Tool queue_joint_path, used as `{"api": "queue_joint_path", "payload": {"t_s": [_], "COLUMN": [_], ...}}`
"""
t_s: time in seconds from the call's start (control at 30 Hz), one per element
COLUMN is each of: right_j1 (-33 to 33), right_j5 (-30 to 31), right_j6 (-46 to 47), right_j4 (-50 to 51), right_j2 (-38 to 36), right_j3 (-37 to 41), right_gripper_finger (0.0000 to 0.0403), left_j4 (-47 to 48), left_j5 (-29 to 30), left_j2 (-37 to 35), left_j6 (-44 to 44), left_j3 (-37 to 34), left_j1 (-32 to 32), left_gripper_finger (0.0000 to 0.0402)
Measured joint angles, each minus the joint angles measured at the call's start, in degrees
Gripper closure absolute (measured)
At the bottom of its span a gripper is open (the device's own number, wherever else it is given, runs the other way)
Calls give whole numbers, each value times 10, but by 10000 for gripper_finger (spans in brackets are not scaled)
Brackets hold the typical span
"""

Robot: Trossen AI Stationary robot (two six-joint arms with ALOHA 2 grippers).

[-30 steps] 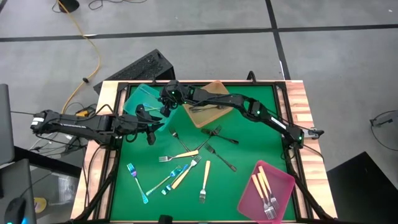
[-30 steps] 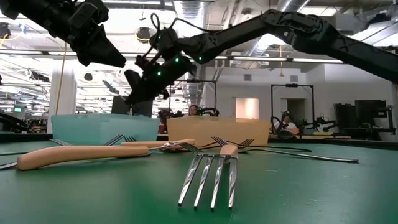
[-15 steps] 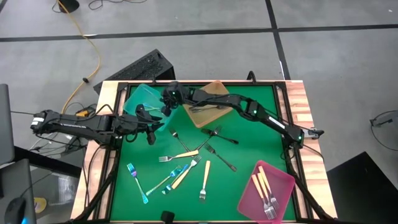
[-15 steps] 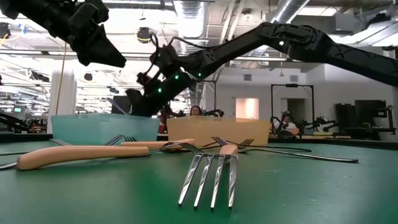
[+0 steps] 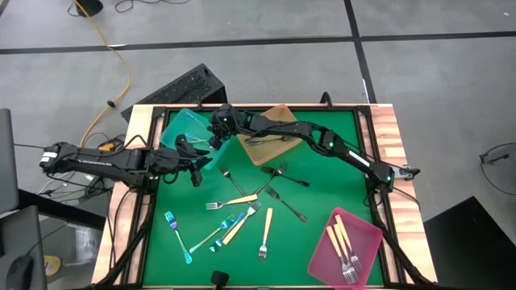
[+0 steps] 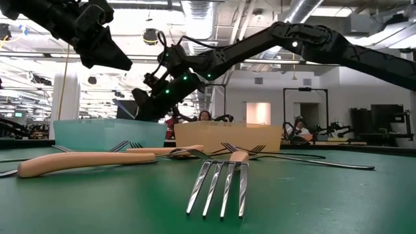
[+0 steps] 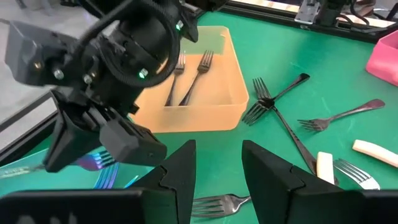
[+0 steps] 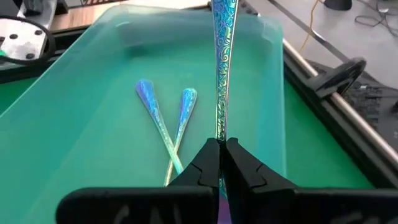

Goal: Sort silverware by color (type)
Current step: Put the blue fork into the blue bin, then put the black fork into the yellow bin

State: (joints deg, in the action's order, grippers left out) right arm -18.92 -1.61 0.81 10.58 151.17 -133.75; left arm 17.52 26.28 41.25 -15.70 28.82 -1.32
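iridescent utensil [image 8: 221, 74] points straight past hand [image 8: 221, 163]

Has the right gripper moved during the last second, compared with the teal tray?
Yes. The right gripper, shut on an iridescent utensil, has come down toward the teal tray. In the low view it now sits closer to the tray's rim.
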Motion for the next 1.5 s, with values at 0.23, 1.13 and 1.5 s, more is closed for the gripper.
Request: {"api": "queue_joint_path", "payload": {"t_s": [0.23, 1.13, 1.5], "right_j1": [0, 0, -3], "right_j5": [0, 16, 16], "right_j6": [29, 21, 22], "right_j4": [18, 9, 11], "right_j2": [0, 0, 0], "right_j3": [0, -1, -1], "right_gripper_finger": [366, 338, 337], "left_j4": [0, -2, -2], "left_j5": [0, -1, -1], "left_j2": [0, 0, 0], "left_j6": [0, -12, -11], "left_j3": [0, 0, 0], "left_j1": [0, 0, 0], "left_gripper_finger": [287, 287, 287]}}
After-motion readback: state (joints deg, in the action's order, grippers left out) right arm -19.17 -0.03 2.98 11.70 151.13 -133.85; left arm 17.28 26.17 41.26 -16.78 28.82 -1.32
